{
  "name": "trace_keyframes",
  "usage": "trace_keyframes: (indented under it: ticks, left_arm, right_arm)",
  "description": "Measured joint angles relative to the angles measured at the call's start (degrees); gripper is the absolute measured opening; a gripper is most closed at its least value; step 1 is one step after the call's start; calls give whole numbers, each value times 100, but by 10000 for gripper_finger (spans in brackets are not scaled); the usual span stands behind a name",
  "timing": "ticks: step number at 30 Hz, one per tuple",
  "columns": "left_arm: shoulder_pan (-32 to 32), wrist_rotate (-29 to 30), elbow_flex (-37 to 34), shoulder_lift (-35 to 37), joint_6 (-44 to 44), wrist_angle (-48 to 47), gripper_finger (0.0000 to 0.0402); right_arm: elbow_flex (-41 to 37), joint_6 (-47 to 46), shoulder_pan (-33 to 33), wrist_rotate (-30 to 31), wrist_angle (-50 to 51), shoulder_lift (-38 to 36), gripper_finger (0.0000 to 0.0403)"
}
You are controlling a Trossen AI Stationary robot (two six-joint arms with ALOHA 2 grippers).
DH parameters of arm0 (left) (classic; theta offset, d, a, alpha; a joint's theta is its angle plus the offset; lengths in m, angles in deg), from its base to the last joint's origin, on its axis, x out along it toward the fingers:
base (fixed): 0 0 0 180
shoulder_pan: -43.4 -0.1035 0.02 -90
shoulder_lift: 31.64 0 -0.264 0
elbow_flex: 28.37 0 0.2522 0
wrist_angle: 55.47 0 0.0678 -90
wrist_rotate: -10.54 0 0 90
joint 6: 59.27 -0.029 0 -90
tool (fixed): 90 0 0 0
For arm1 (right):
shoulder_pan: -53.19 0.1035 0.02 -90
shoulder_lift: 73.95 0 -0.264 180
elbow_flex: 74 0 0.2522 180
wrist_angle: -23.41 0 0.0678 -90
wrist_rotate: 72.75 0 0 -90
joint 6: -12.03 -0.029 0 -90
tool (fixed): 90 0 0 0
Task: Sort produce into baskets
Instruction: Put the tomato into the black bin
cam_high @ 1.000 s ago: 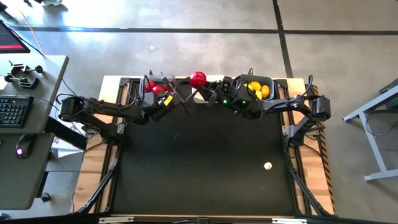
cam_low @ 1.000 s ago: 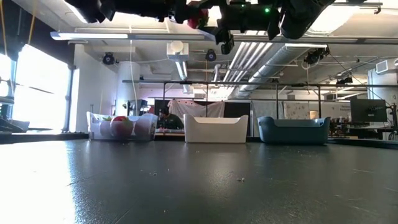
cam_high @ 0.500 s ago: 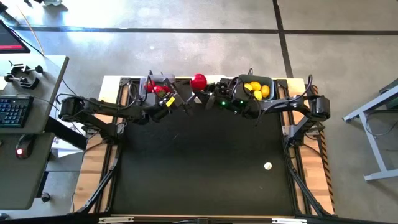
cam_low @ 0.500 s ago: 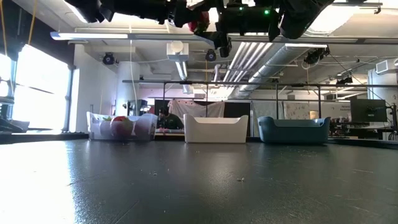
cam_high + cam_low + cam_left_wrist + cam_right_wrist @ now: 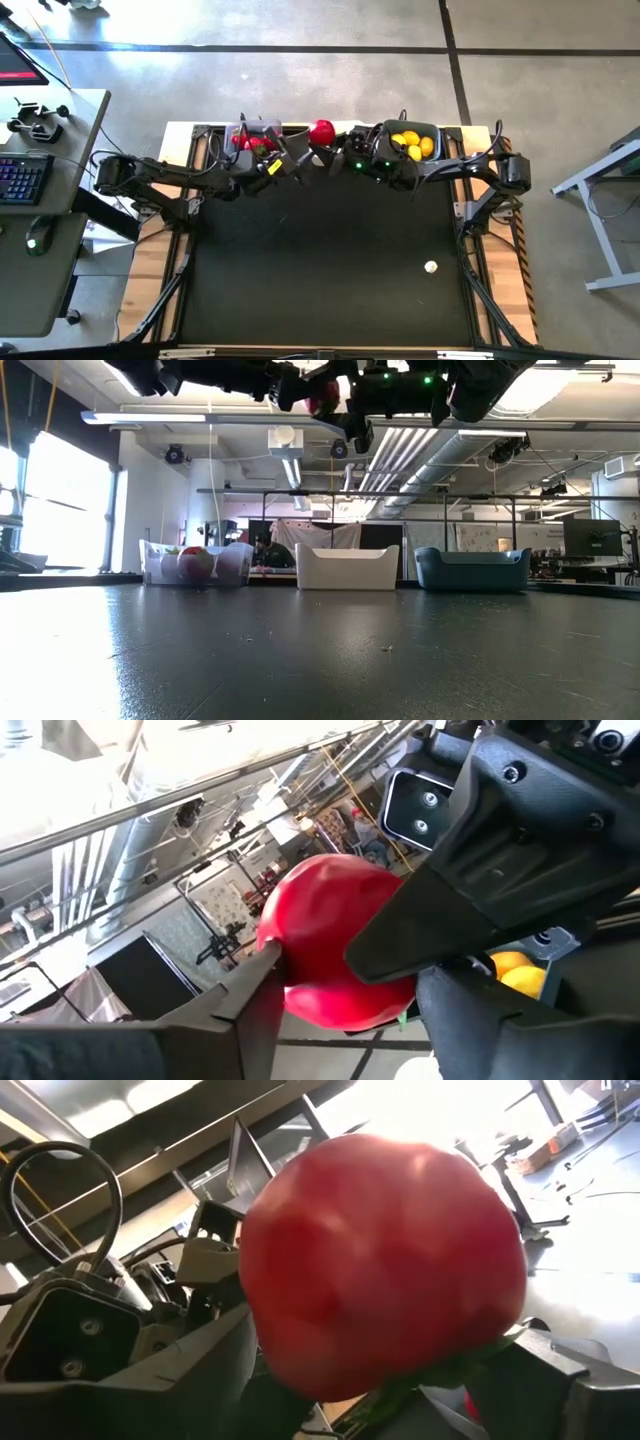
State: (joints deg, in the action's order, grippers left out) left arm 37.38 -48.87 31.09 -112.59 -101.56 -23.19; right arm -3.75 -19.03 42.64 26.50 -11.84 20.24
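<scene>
Tomato between both grippers' jaws, left clamped on it, right spread wide

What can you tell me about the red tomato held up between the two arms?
The round, glossy red toy tomato looks like smooth plastic, with a green leafy top at one end. It is raised above the table's far edge, over the white basket, between the grey basket and the teal basket. The left gripper has its dark fingers against it; the right gripper is open right beside it.
</scene>
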Motion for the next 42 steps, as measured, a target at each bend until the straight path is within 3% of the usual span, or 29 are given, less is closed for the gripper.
trace_keyframes:
  ticks: [24, 27, 33, 42]
  left_arm:
    - [0, 210, -11, -7, -110, -150, 156]
    - [-2, 272, -11, -7, -16, -260, 156]
    - [62, 607, -11, -4, 20, -423, 162]
    - [55, 1154, -356, 438, 800, -1286, 182]
  right_arm:
    - [13, 274, -72, -24, 255, -6, 309]
    - [13, 294, -73, 106, 341, -7, 294]
    - [13, 452, -74, 210, 451, -7, 224]
    - [22, 744, -44, 236, 854, -9, 224]
